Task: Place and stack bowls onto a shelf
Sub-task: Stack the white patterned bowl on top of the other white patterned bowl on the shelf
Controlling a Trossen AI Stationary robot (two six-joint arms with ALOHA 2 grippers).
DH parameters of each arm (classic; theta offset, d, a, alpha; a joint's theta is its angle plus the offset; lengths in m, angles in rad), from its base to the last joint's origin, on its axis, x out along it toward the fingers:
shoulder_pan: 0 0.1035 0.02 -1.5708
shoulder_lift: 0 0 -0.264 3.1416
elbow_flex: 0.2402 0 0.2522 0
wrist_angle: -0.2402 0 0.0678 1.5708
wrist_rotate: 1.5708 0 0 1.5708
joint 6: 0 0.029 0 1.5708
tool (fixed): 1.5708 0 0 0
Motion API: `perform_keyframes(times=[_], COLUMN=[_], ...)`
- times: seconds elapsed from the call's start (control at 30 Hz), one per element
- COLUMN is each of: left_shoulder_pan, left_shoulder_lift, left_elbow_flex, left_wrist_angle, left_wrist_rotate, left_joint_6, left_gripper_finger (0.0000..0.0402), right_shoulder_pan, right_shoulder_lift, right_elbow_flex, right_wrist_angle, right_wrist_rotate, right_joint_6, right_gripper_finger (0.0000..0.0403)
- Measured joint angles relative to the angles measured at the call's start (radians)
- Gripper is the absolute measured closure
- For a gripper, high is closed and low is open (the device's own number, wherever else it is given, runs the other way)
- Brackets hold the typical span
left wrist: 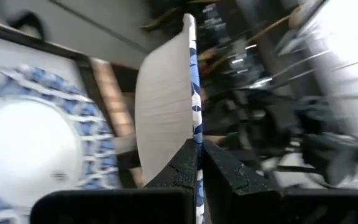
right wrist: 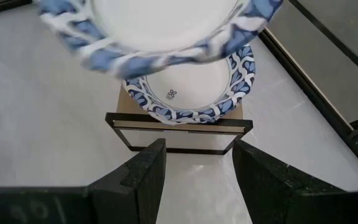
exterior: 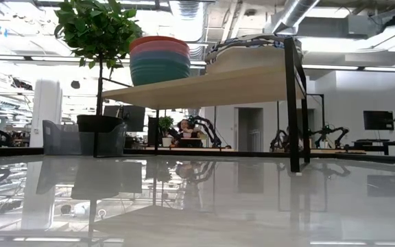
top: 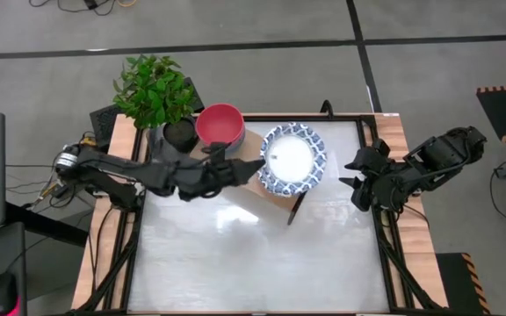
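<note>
A white bowl with a blue patterned rim (top: pixel 292 158) hangs over the shelf's right end, held by my left gripper (top: pixel 238 171), which is shut on it. In the right wrist view this held bowl (right wrist: pixel 160 25) hovers above another patterned bowl (right wrist: pixel 191 93) resting on the light wooden shelf (right wrist: pixel 179 121). The stack of plain bowls, red on top (top: pixel 220 123), stands on the shelf's left part (exterior: pixel 160 58). My right gripper (right wrist: pixel 194 168) is open, waiting at the table's right side (top: pixel 358 175) and facing the shelf's end. My left gripper pinches the held bowl's rim (left wrist: pixel 194 134) on the bowl's left side, one finger inside the bowl and one outside its white wall. The fingers come roughly level from the table's left. The bowl is lifted clear, above the patterned bowl (left wrist: pixel 30 143) on the shelf.
A potted plant (top: pixel 156 88) stands at the table's far left, beside the plain stack. The shelf (exterior: pixel 218 82) stands raised on thin dark supports (exterior: pixel 292 103) at the far middle. The white tabletop (top: pixel 253 254) stretches out in front of the shelf.
</note>
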Motion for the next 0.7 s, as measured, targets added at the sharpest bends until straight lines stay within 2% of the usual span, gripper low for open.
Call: perform_keyframes(times=[0.1, 0.2, 0.47, 0.7], left_shoulder_pan=[-0.007, -0.007, -0.008, 0.015], left_shoulder_lift=[-0.012, -0.012, -0.011, 0.04], left_elbow_flex=[-0.178, -0.269, -0.281, -0.281], left_wrist_angle=[0.325, 0.481, 0.419, 0.358], left_wrist_rotate=[0.005, -0.009, -0.045, -0.019], left_joint_6=[-0.002, -0.016, -0.049, -0.114], left_gripper_finger=[0.0401, 0.0401, 0.0401, 0.0401], right_shoulder_pan=[0.0, 0.0, 0.0, 0.0], right_shoulder_lift=[0.0, 0.0, 0.0, 0.0], right_elbow_flex=[0.0, 0.0, 0.0, 0.0], right_wrist_angle=[0.0, 0.0, 0.0, 0.0], right_wrist_rotate=[0.0, 0.0, 0.018, 0.036], right_joint_6=[0.0, 0.0, 0.017, 0.031], right_gripper_finger=[0.0192, 0.0192, 0.0192, 0.0192])
